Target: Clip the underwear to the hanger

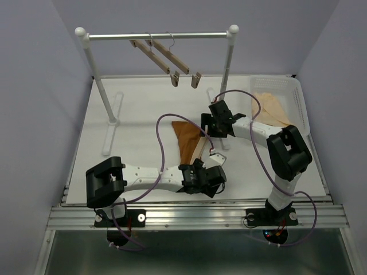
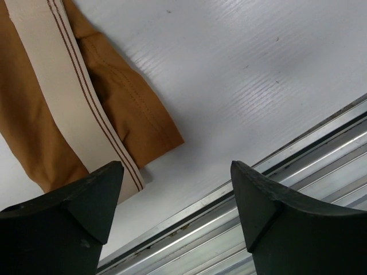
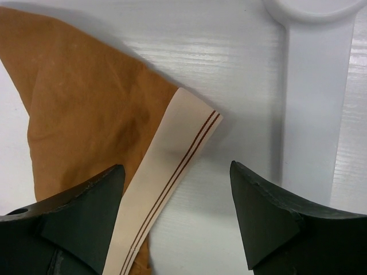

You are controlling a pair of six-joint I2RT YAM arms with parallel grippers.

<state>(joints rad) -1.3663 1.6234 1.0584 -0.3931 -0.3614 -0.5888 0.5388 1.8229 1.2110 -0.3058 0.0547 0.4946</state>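
The underwear [image 1: 186, 140] lies flat on the white table, rust-brown with a tan waistband along its right edge. Two wooden hangers [image 1: 166, 57] hang empty on the steel rail at the back. My left gripper [image 1: 207, 179] is open, hovering just past the garment's near end. In the left wrist view the gripper [image 2: 176, 172] is empty and the waistband [image 2: 74, 97] ends beside its left finger. My right gripper [image 1: 207, 127] is open over the garment's far right corner. In the right wrist view the gripper [image 3: 175, 169] is empty and the waistband tip [image 3: 172, 149] lies between the fingers, below them.
The steel rail [image 1: 157, 36] stands on white posts, with a post foot [image 3: 312, 97] right of my right gripper. A white basket [image 1: 295, 100] with pale cream garments [image 1: 269, 106] sits at the back right. The table's aluminium front edge [image 2: 275, 172] lies beneath my left gripper.
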